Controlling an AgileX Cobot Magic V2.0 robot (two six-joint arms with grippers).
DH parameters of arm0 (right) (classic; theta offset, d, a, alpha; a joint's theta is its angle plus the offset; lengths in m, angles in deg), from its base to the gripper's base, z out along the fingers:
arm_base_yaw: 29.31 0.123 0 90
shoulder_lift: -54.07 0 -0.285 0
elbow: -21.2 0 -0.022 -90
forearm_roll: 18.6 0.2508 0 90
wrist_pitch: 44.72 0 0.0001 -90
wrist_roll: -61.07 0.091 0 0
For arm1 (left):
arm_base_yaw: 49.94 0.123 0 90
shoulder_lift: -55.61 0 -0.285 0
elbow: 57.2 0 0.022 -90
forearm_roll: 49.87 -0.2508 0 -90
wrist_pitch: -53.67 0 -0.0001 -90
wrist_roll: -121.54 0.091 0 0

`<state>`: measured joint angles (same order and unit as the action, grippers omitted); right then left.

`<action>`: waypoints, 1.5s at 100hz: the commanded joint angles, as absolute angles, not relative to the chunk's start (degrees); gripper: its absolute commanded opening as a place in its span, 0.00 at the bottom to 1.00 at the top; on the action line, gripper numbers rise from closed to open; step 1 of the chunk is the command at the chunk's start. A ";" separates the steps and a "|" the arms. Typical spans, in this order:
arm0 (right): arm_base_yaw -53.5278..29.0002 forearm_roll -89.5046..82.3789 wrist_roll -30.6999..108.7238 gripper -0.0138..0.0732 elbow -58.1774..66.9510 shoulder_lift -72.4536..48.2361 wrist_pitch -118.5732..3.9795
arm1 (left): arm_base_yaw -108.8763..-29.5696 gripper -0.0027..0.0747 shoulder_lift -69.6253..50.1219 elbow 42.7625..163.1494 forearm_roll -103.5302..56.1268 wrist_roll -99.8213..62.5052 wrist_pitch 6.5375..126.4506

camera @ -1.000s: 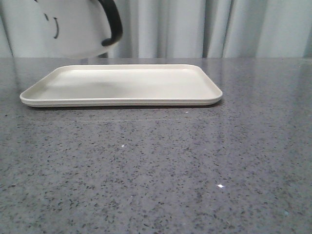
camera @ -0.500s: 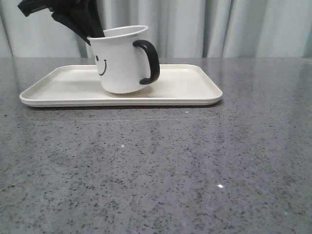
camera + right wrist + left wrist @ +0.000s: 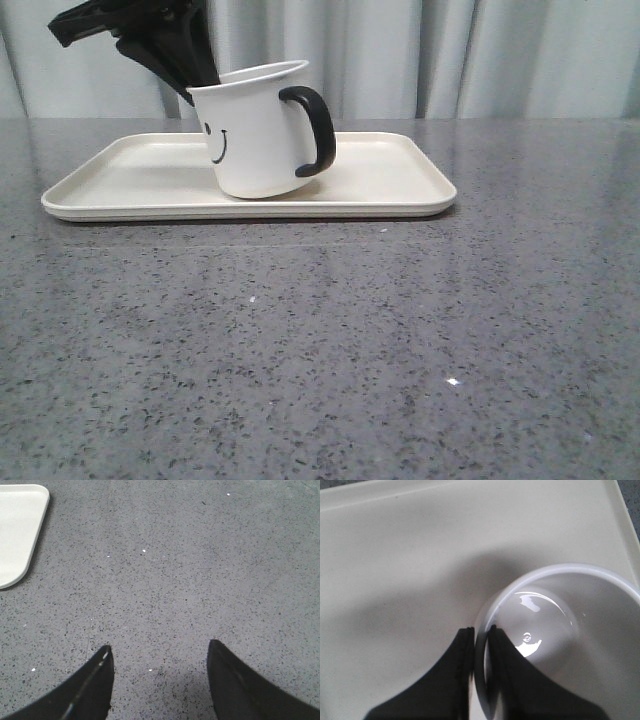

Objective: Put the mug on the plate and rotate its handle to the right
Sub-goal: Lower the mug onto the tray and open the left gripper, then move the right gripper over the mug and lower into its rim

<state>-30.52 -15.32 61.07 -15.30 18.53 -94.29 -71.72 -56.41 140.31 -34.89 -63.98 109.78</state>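
Your left gripper [image 3: 480,637] pinches the mug [image 3: 258,135] by its rim, one finger inside and one outside. The mug stands tilted near the middle of the plate [image 3: 400,190], handle [image 3: 315,130] toward the plate's right end. Your right gripper [image 3: 159,672] hangs spread wide over bare bench [image 3: 200,570].

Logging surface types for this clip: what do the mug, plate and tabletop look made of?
Mug: glossy white, likely ceramic or enamel; a highlight shines inside it, and its handle is glossy black. Plate: matte cream, probably plastic or melamine, no glare. Table: grey speckled, stone-like and slightly reflective.
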 commanded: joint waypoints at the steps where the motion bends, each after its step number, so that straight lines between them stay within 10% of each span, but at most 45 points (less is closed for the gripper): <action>1: -30.47 -15.48 60.56 0.65 -13.30 17.81 -90.42 | -72.09 0.01 -54.65 141.72 -34.13 -64.44 109.08; 31: -30.47 -15.48 60.56 0.65 -13.30 17.81 -90.42 | -72.09 0.07 -54.65 144.38 -33.71 -64.44 111.32; 77: -30.47 -15.48 60.56 0.65 -13.30 17.81 -90.42 | -72.09 0.74 -54.65 150.71 -33.59 -62.96 114.88; 150: -30.47 -14.62 60.56 0.65 -13.30 17.81 -90.25 | -71.86 0.75 -37.12 133.43 -41.90 -62.99 100.58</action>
<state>-30.52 -15.16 61.07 -15.30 18.53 -94.29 -71.72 -43.27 137.32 -41.64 -62.90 106.79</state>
